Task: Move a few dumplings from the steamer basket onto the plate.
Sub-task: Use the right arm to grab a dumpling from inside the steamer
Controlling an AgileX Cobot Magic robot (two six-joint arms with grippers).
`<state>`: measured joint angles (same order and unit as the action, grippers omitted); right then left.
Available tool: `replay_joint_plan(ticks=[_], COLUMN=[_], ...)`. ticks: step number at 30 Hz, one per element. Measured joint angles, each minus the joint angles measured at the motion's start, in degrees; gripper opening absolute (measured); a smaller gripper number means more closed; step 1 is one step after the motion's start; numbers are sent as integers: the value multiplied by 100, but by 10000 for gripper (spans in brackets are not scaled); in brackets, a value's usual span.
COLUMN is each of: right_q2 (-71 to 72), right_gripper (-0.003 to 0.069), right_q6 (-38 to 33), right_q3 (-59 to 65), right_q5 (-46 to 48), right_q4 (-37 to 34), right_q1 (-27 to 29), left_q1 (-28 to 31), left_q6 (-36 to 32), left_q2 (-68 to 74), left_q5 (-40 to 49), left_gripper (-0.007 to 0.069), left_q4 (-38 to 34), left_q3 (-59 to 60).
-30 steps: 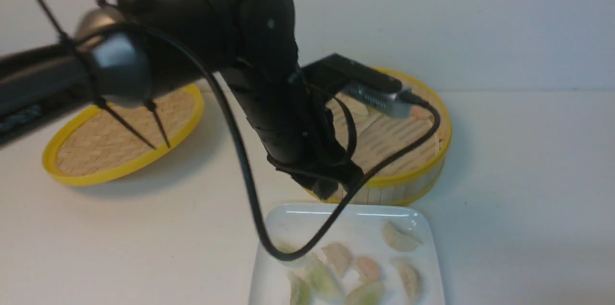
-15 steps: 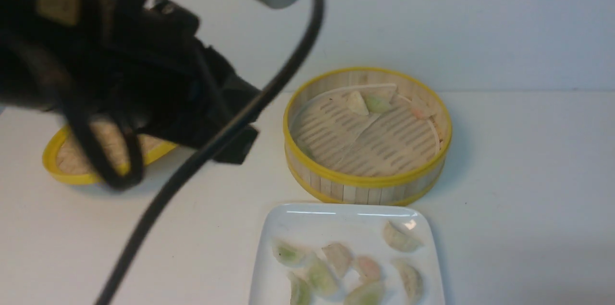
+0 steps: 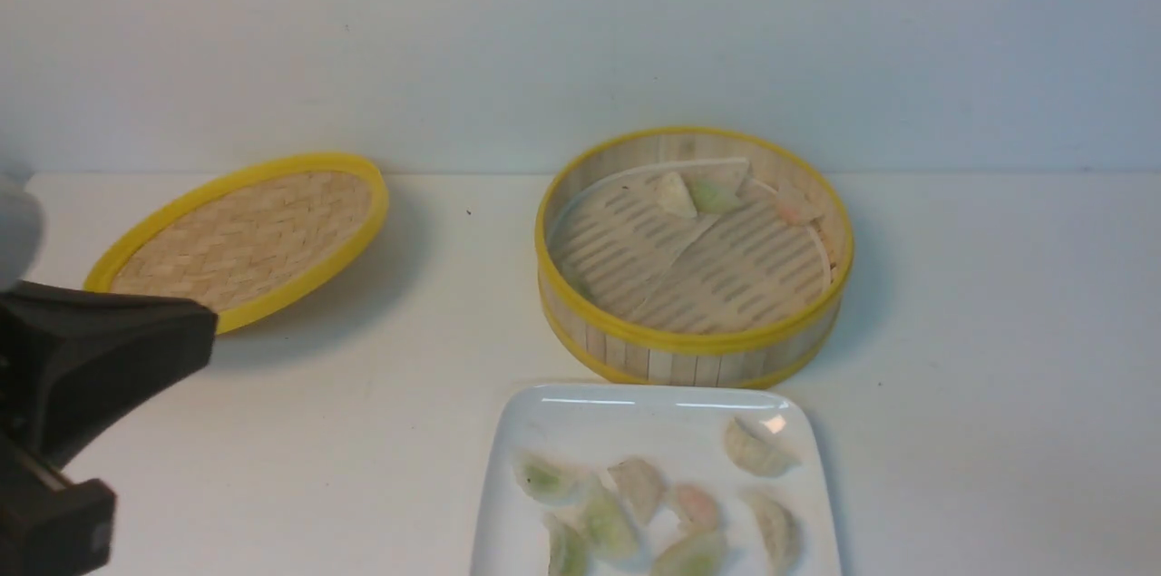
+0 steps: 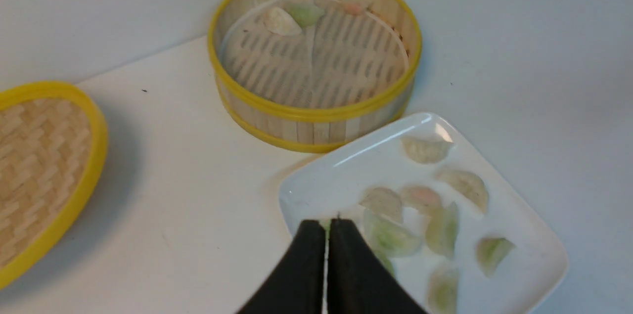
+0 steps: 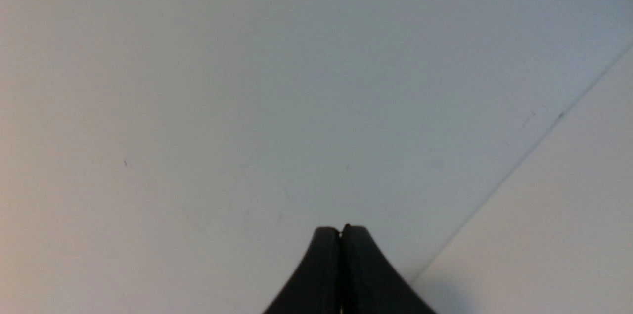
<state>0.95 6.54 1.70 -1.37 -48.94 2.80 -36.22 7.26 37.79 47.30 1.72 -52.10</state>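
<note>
We note the plate [image 3: 508,485] just in front of the basket [image 3: 689,342]. Several dumplings [image 3: 639,487] lie on the plate, and three sit against the basket's far wall. Left gripper [image 4: 327,227] pressed together, empty, off to the plate's left. Right gripper [image 5: 341,231] likewise closed on nothing. Lid [image 3: 245,236] well left of the basket.

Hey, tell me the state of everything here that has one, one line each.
Basket: open, three dumplings inside by its far wall.
Lid: off, lying to the left of the basket.
Plate: holds several dumplings.
Left gripper: fingers shut, empty.
Right gripper: fingers shut, empty.
</note>
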Motion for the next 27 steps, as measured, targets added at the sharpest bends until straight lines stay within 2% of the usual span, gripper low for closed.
replay_joint_plan(ticks=[6, 9, 13, 16, 17, 20, 27], right_q2=[0, 0, -231, -1017, -1720, -2856, -5802], right_gripper=[-15, -15, -15, -15, -15, -15, -15], right_q6=[-145, -273, -776, -1264, -1556, -1946, -2881], right_q3=[0, -177, -1018, -2152, -2764, -3765, -6013], right_q5=[-484, -249, 550, 1597, 2277, 3504, 5349], right_q4=[-907, -830, -214, 320, 614, 991, 1399], right_q1=[-5, -50, -150, -172, -172, -172, -205], left_q1=[0, 0, 0, 0, 0, 0, 0], left_q6=[337, 364, 377, 377, 377, 380, 380], left_q2=[-185, -184, -184, -184, -184, -184, -184], left_q5=[56, 227, 355, 355, 367, 451, 673], left_gripper=[-6, -6, -6, -6, -6, -6, -6], left_q4=[194, 229, 281, 331, 361, 380, 386], left_q3=[0, 0, 6, 6, 6, 6, 6])
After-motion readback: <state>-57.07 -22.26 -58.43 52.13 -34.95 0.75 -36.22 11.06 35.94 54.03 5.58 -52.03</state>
